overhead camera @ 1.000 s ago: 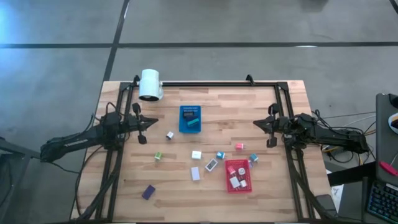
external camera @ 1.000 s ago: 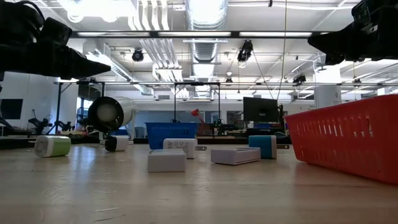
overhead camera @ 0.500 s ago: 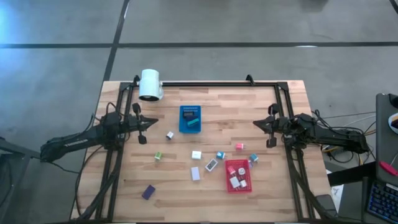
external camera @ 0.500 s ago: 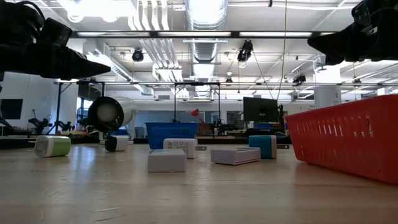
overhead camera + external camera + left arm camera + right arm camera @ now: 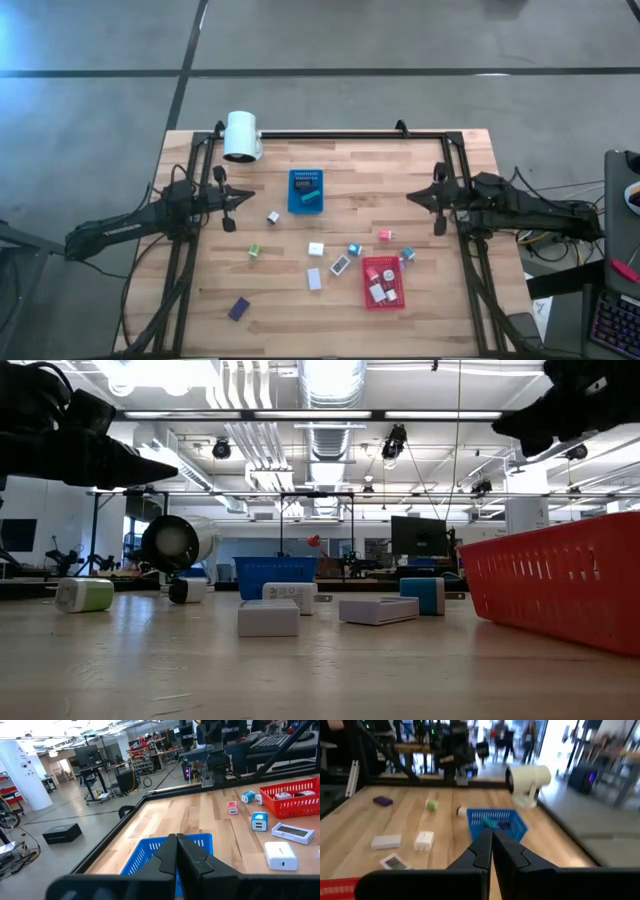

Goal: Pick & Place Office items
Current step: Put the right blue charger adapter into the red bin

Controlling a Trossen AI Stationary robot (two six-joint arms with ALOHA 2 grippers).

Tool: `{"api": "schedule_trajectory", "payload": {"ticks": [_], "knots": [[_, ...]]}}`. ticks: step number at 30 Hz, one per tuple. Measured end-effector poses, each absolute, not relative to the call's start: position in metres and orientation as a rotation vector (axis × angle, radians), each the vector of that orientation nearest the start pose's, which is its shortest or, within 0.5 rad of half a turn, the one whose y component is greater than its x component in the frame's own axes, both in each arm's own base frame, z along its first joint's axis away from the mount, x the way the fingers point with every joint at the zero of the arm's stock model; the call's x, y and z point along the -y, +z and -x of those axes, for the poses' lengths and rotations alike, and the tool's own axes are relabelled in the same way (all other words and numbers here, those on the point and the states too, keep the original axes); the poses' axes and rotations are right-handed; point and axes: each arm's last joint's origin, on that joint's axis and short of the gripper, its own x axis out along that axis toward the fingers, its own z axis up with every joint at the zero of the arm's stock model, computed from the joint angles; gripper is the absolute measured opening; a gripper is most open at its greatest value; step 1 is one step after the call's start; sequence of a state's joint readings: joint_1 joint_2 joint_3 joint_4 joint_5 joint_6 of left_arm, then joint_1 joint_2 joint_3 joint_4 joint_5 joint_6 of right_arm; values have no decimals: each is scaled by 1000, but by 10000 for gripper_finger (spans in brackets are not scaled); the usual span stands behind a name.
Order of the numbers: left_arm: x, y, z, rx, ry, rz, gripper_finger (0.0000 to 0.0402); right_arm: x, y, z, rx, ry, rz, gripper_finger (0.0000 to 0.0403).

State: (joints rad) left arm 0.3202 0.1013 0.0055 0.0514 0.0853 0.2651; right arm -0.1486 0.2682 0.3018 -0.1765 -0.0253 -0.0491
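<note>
Small office items lie loose on the wooden table: a white-and-black block (image 5: 272, 216), a green one (image 5: 254, 251), a white one (image 5: 316, 249), two teal ones (image 5: 354, 250) (image 5: 407, 255), a pink one (image 5: 385, 235), two flat pieces (image 5: 341, 265) (image 5: 314, 278) and a purple one (image 5: 238, 308). My left gripper (image 5: 228, 205) hovers shut and empty at the table's left, just left of the blue tray (image 5: 306, 191); its fingers (image 5: 176, 842) show together. My right gripper (image 5: 428, 205) hovers shut and empty at the table's right, fingers (image 5: 491, 840) together.
The blue tray holds a teal piece and a dark piece. A red tray (image 5: 383, 282) at the near right holds a few white and pink items. A white cylindrical device (image 5: 241, 135) stands at the far left corner. A black frame (image 5: 330, 134) borders the table.
My right gripper has risen a little above the table's right side, still shut. The items have stayed where they were.
</note>
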Motion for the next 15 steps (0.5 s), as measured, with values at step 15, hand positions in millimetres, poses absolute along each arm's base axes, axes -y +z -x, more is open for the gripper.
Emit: {"api": "schedule_trajectory", "payload": {"ticks": [15], "knots": [[-30,161,-99,-83,227,-227,13,23,266,-161,-995,-149,-181,87]]}}
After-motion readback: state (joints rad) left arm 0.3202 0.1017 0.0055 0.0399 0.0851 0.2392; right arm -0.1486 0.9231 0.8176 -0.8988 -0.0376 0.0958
